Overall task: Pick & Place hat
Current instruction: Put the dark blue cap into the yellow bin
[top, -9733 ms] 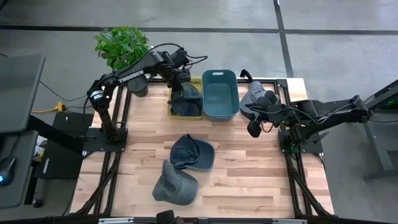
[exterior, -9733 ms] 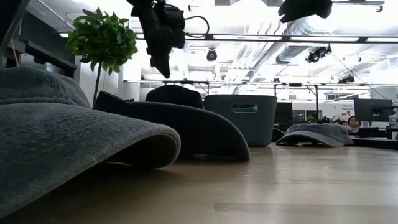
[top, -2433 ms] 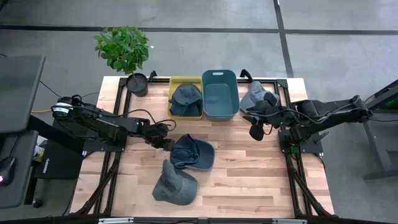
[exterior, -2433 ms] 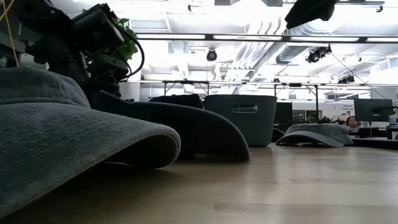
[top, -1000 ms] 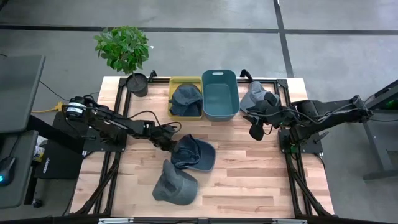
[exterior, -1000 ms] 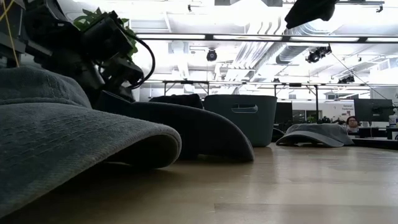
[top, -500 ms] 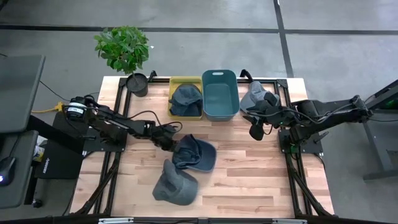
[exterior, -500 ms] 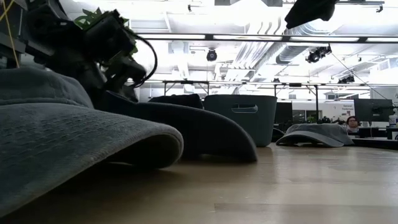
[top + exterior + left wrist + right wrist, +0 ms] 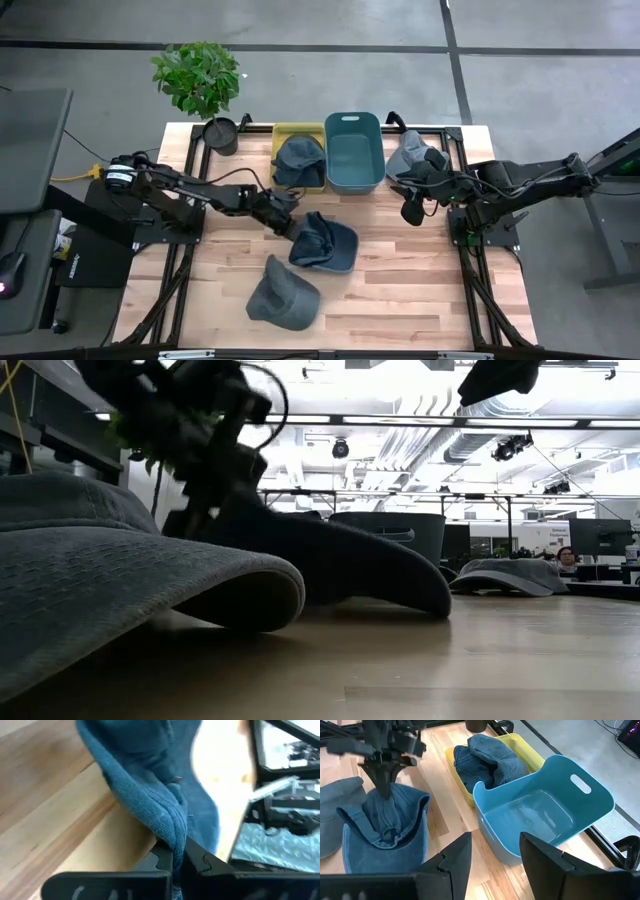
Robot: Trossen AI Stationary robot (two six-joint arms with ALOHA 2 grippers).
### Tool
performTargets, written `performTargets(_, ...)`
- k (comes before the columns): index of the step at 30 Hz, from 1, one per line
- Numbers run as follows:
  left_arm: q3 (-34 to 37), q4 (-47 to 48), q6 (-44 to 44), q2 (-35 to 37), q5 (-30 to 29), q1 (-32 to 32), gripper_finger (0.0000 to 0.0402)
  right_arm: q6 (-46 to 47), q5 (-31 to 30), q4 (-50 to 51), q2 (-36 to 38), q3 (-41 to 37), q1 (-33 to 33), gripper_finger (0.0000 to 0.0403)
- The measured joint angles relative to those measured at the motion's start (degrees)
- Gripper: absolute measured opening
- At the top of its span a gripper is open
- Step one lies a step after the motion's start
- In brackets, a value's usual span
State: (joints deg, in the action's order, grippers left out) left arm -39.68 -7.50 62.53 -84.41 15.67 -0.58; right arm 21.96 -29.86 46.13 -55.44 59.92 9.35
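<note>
Left tool [image 9: 288, 224] pinches blue cap's [image 9: 325, 241] rim, fully closed on fabric, lifting it just in front of yellow bin [image 9: 283, 131], prob. its destination; right tool [image 9: 410, 210] hangs half-open, empty, beside teal bin [image 9: 352, 178].

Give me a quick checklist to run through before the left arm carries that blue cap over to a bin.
1. Grip: left tool shut on the blue denim cap, fabric pinched between its fingers: ok.
2. Lift: cap's brim seems to be touching the wooden table in the low view: not ok.
3. Yellow plastic bin: already holds a dark blue cap; room for another: cannot tell.
4. Teal plastic bin: empty and open: ok.
5. Grey cap at the front: apart from the held cap: ok.
6. Right tool: open, waiting beside the teal bin, off the path: ok.
</note>
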Motion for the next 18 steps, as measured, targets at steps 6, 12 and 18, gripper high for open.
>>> performTargets(6,-7.6,11.6,-6.5,2.4,1.4,1.0,0.0,0.0,0.2,0.1,0.0,0.0,0.0,0.0161)
performTargets(12,-18.8,30.5,-14.4,3.4,-0.1,1.0,0.0,-0.2,-0.1,0.2,0.0,0.0,0.0,0.0162)
performTargets(18,-28.0,42.4,-19.7,3.4,-3.8,1.0,0.0,-0.4,-0.4,0.2,0.0,0.0,0.0,0.0161)
